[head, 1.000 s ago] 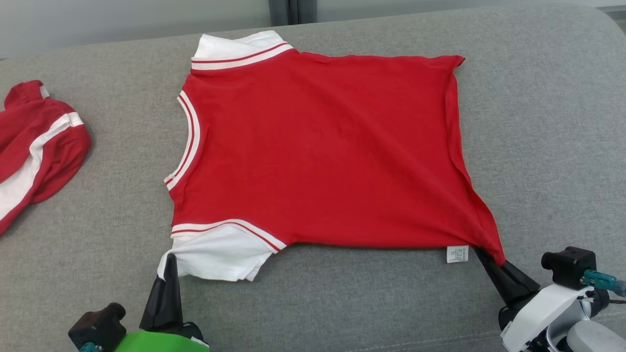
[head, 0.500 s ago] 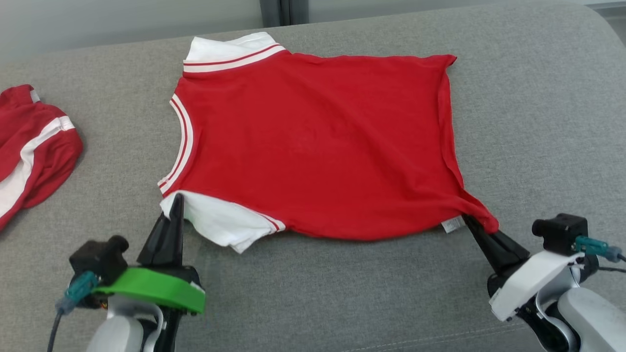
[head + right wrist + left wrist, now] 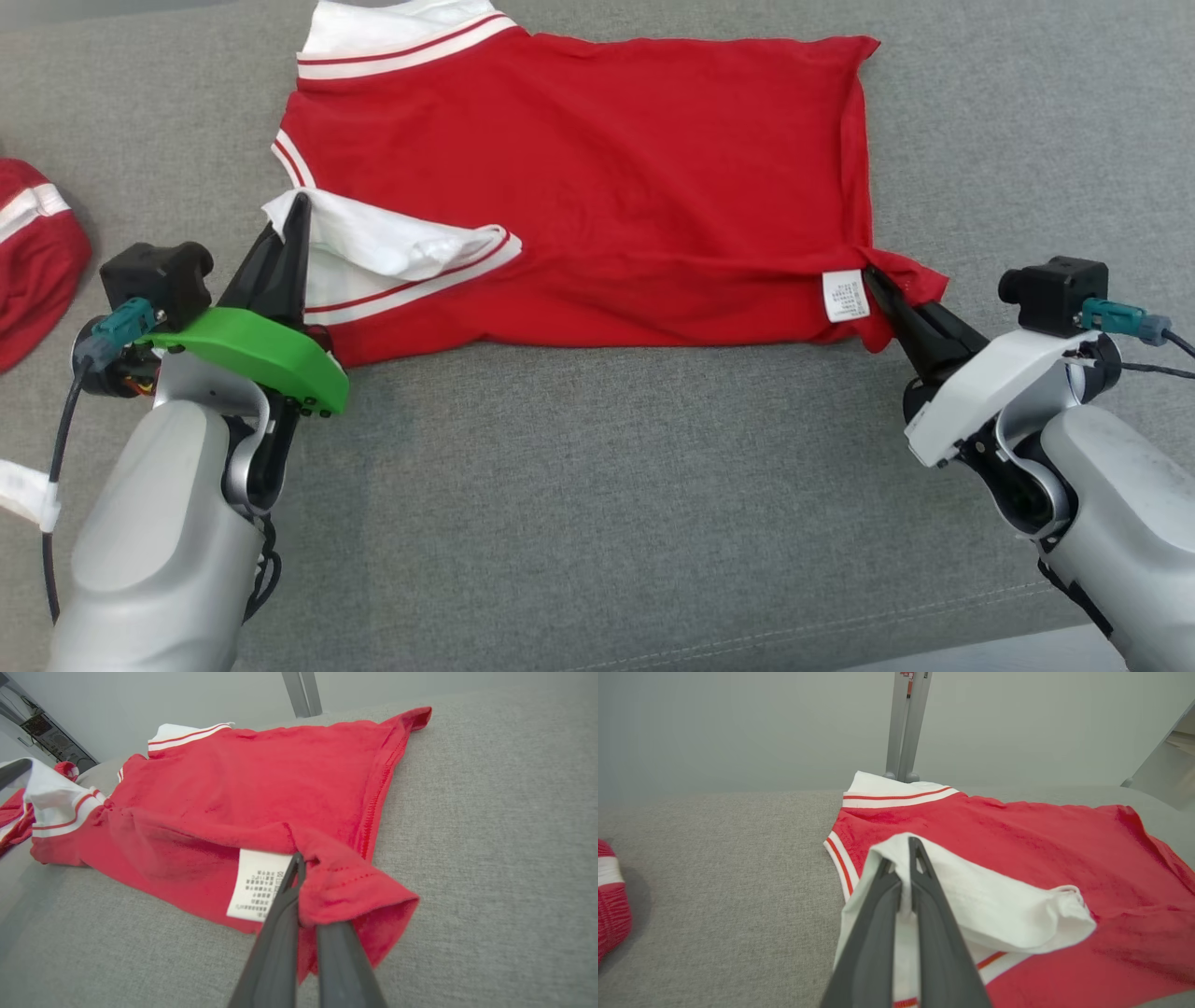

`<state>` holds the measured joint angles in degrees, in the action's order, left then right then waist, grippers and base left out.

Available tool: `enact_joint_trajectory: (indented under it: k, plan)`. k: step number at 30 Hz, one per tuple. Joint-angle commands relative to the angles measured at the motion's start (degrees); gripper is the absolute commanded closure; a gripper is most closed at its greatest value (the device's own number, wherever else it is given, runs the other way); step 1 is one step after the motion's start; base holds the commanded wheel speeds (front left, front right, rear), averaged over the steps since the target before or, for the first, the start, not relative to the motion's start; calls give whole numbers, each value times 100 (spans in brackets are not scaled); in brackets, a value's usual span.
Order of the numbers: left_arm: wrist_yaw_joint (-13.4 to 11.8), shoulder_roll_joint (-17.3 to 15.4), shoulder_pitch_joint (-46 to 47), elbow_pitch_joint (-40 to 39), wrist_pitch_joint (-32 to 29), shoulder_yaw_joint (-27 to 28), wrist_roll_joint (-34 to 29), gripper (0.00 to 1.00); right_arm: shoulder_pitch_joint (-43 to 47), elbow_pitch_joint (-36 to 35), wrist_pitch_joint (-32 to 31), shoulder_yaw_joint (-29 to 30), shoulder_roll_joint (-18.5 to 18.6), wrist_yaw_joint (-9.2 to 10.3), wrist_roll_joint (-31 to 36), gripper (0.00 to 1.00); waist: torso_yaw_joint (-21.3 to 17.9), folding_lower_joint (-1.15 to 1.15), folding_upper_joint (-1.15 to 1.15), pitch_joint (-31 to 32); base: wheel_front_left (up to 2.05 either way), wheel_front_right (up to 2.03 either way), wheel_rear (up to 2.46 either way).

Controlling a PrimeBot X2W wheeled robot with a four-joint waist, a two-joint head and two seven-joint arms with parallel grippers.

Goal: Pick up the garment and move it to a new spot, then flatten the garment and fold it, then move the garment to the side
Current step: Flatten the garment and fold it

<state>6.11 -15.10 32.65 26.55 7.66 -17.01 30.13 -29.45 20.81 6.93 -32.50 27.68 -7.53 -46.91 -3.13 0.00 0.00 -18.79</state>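
Note:
The garment (image 3: pixel 607 168) is a red shirt with white sleeves and red-and-white trim, lying on a grey cushioned surface (image 3: pixel 597 485). Its near edge is lifted and folding over toward the far side. My left gripper (image 3: pixel 297 207) is shut on the white near sleeve (image 3: pixel 971 896), held up above the shirt body. My right gripper (image 3: pixel 878 278) is shut on the red near hem corner (image 3: pixel 345 882), beside the white care label (image 3: pixel 257 884). The far sleeve (image 3: pixel 392 33) and far hem corner (image 3: pixel 864 45) still lie flat.
Another red and white garment (image 3: pixel 33 252) lies bunched at the left edge of the cushion. A grey metal post (image 3: pixel 908 723) stands behind the cushion against a pale wall. Bare grey cushion stretches in front of the shirt.
Both grippers have carried the shirt's near edge away from me, over the shirt body, so the near sleeve and hem corner now overlap the red cloth. The camera has also tilted down.

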Motion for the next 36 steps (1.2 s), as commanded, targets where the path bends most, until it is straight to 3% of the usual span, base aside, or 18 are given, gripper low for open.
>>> enact_joint_trajectory:
  k: [1,2,3,4,5,10,19,35,36]
  plan:
    - [44,24,172,212,37,-33,-20,100,-109,118,35,-36,-49,9,-74,100,-57,0,0,-111,0,0,0]
    - [48,39,293,429,75,-65,-15,100,-186,221,109,-39,-88,9,-54,78,-60,0,0,-121,0,0,0]
    - [63,42,392,572,124,-85,-34,96,-232,298,143,-57,-129,9,-61,11,-62,0,0,-124,0,0,0]
    - [77,59,484,743,202,-102,-37,50,-265,380,216,-77,-173,9,-76,0,-62,0,0,-119,0,0,0]
    - [86,76,536,877,272,-111,-31,0,-281,439,295,-75,-198,9,-81,0,-62,0,0,-106,0,0,0]
    - [98,118,476,1284,628,0,96,0,-11,664,616,-16,-182,9,66,0,-51,0,0,91,0,0,0]
    - [129,-33,-476,1132,754,140,186,0,635,528,778,417,-199,9,296,0,-48,0,0,300,0,0,0]
    - [131,100,-334,1795,468,-203,189,0,336,1358,794,908,-1144,8,844,0,8,0,0,114,0,0,0]
    - [135,118,-301,1861,462,-226,208,25,308,1425,790,903,-1210,8,818,0,10,0,0,103,0,0,0]
